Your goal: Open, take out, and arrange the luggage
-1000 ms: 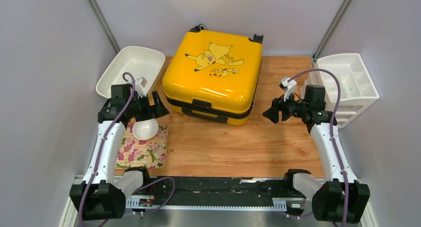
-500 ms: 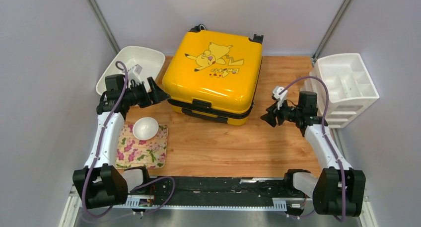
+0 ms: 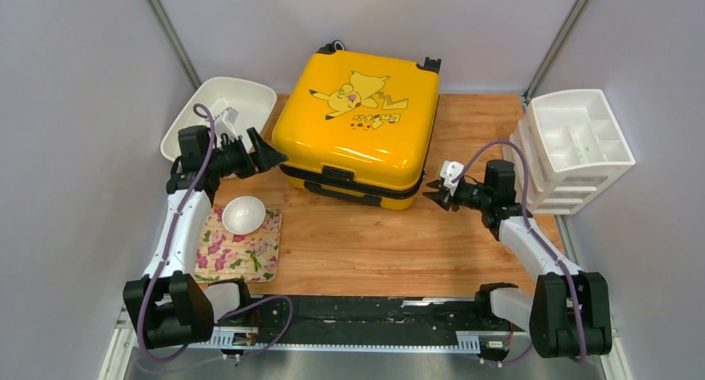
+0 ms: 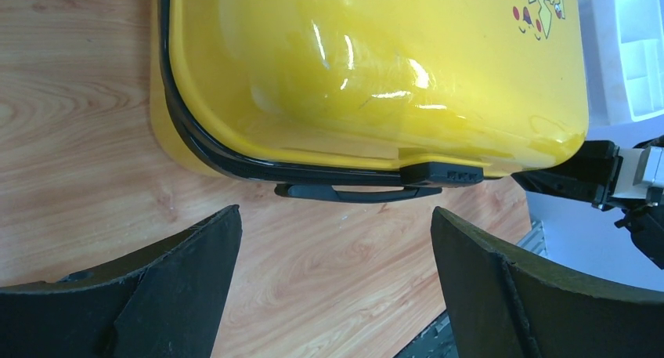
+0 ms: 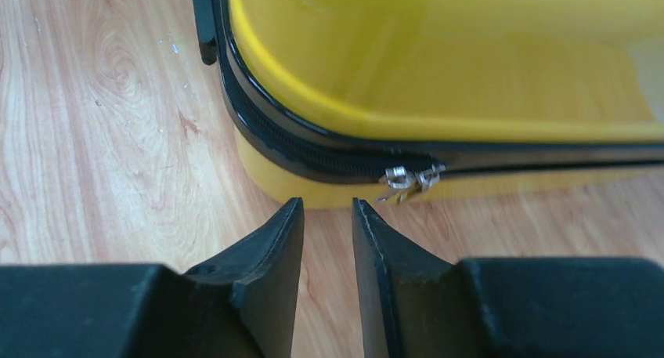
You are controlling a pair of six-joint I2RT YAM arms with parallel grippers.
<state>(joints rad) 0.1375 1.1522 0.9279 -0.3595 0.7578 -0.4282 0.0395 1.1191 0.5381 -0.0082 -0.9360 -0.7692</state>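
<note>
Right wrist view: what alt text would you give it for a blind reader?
A yellow suitcase lies on a wooden table, with silver zipper pulls on its black zipper band. Two black jaws, narrowly apart and empty, sit just short of the pulls.

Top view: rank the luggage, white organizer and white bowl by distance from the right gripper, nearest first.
1. Luggage: directly ahead of the right gripper, which is at its near right corner.
2. White organizer: on the far right, behind the gripper.
3. White bowl: across on the left side, on the floral cloth.
</note>
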